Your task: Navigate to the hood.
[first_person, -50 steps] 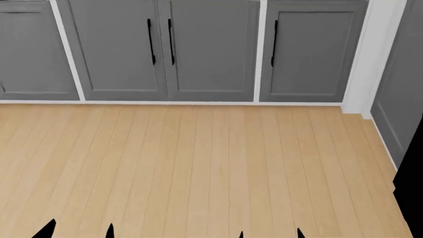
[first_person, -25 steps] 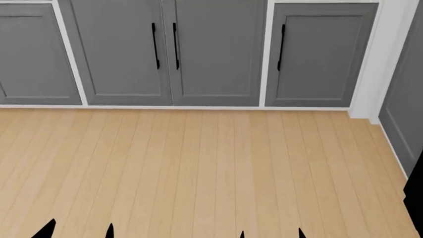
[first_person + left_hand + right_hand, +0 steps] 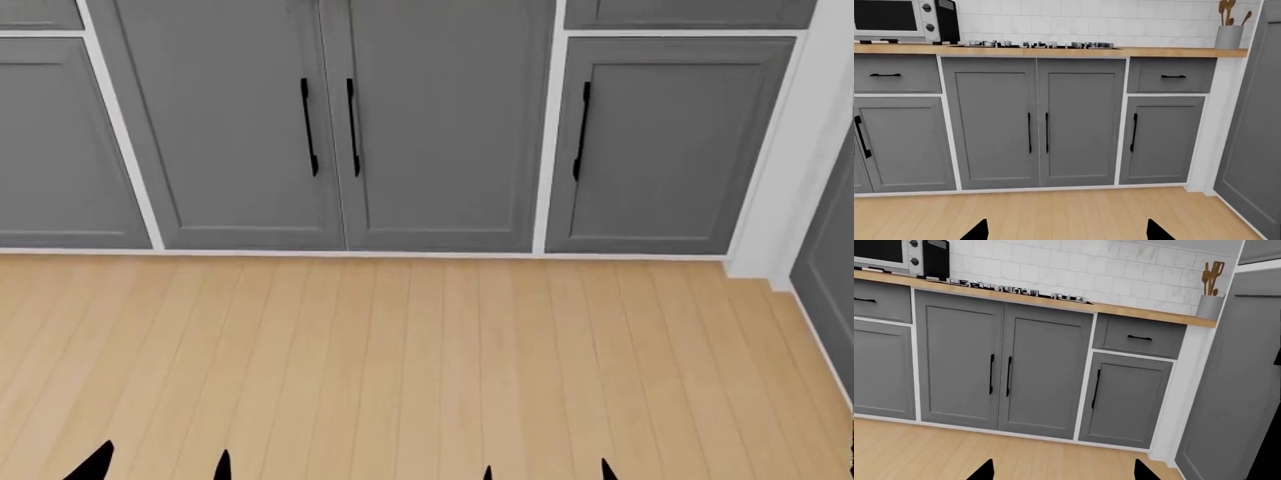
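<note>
The hood is out of view in every frame. My left gripper (image 3: pixel 1065 232) is open, its two dark fingertips wide apart over the wooden floor with nothing between them. In the same way my right gripper (image 3: pixel 1062 471) is open and empty. In the head view, only the tips of the left gripper (image 3: pixel 158 468) and the right gripper (image 3: pixel 547 472) show at the bottom edge. A cooktop (image 3: pixel 1034 45) lies on the wooden counter straight ahead, above grey double cabinet doors (image 3: pixel 327 130).
A microwave (image 3: pixel 901 20) stands on the counter left of the cooktop. A utensil holder (image 3: pixel 1229 35) sits at the counter's right end. A tall grey cabinet panel (image 3: pixel 1254 140) closes off the right side. Light wooden floor (image 3: pixel 427 370) lies between me and the cabinets.
The cabinets have slid down and grown larger in the head view, so the view has moved closer to them. Both grippers' tips stay in the same place in the picture.
</note>
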